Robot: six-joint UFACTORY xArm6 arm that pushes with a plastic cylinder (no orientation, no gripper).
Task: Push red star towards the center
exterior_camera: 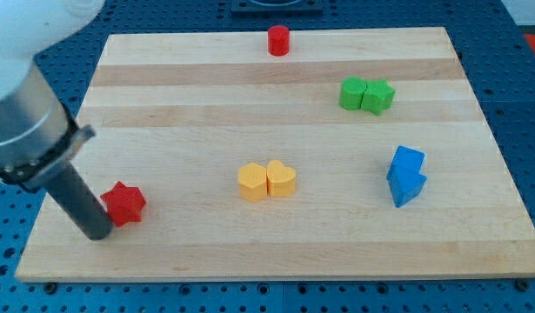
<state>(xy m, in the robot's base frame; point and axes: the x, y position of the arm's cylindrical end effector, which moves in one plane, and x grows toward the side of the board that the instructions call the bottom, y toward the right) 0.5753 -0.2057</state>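
Eight blocks lay on the wooden tabletop [163, 96]. The red star [124, 203] sat near the 8 o'clock corner of the board, far from the center. My tip [96, 232] stood at the star's 8 o'clock side, just beside it and seemingly touching its edge; whether the contact was real I could not tell. The dark rod rose from the tip toward 11 o'clock, up into the grey and white arm that covered the view's top left corner. The end effector was only this rod, so it had no opening, neither wide nor narrow, and it held nothing.

Close to the center, a little toward 6 o'clock, the yellow hexagon [251, 183] and the yellow heart [281, 179] stood side by side, touching, with the heart at the hexagon's 3 o'clock. At 12 o'clock, by the far edge, the red cylinder [278, 40] stood alone and upright. At about 2 o'clock the green block [352, 93] and the green star [378, 96] touched each other. At about 4 o'clock the two blue blocks [406, 175] were pressed together, one partly in front of the other; their shapes I could not make out well.
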